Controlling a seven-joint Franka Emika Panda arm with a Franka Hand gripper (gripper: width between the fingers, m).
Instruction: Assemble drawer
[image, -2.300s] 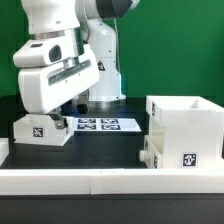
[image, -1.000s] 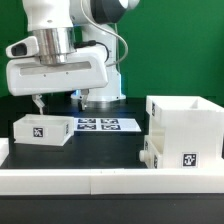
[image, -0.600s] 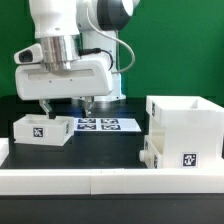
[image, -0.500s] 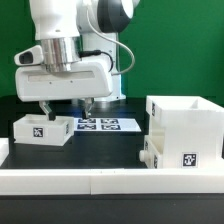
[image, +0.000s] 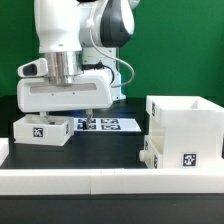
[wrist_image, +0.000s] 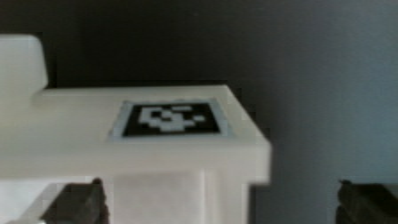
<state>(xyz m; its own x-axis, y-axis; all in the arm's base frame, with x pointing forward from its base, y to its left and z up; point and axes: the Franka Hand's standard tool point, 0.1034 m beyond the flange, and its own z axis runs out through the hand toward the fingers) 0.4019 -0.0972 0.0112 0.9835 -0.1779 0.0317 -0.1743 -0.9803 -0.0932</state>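
Wrist view: the gripper (wrist_image: 217, 200) stands wide open astride one wall of the low tray (wrist_image: 178, 150) (at the exterior view's left) — the grasp step, I judge. Next it must close squarely on that wall and lift.

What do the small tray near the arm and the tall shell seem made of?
Small tray: likely white plastic, matte; uniform colour, thick moulded-looking walls. Tall shell: same smooth matte white, probably plastic too. Blur leaves this open.
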